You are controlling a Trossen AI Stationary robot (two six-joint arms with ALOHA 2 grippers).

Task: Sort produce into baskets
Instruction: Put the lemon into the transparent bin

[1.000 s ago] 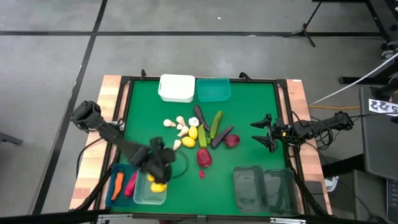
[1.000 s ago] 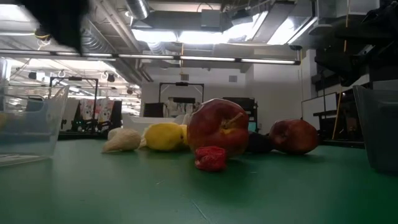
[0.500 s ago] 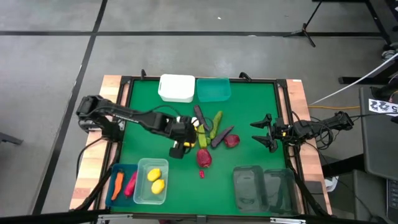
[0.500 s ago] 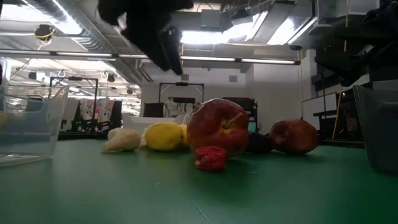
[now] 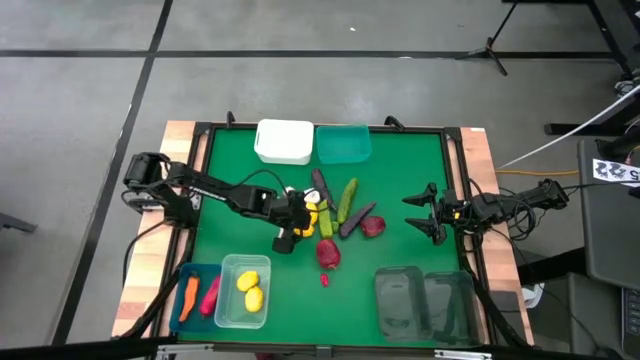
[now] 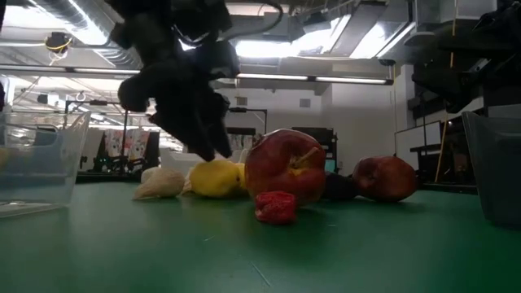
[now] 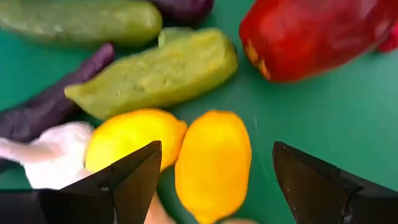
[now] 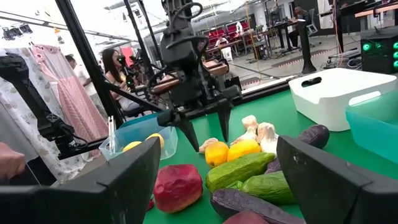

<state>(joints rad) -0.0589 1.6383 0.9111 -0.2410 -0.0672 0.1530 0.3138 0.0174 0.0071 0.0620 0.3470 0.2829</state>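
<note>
**Left gripper spread over the lemons in the middle pile**

I have the left gripper (image 5: 299, 222) down over the pile at mid-table, fingers spread wide, nothing between them. In its wrist view a lemon (image 7: 213, 164) sits in the gap between the two fingers, with a second lemon (image 7: 132, 139) touching it on one side; a green cucumber (image 7: 155, 73) and a red apple (image 7: 311, 34) lie just beyond. I cannot tell whether the fingers touch the mat.

The pile is tight: garlic (image 5: 291, 197), the cucumbers and purple eggplants (image 5: 357, 218) lie against each other, so there is little free room around the lemons. Open green mat (image 5: 240, 180) lies to the left of the pile and toward the near edge.

The right gripper (image 5: 424, 212) waits near the right edge of the mat, well apart from the pile, fingers wide and empty.

At the near left, the clear bin (image 5: 243, 291) holds two lemons, and the blue bin (image 5: 182, 297) beside it holds a carrot and a chilli. The white bin (image 5: 283, 141) and teal bin (image 5: 343, 143) stand at the far edge; two dark bins (image 5: 423, 303) stand near right.

From table height the arm hides part of the pile, and the dark bin is cut off at the picture's edge.
</note>
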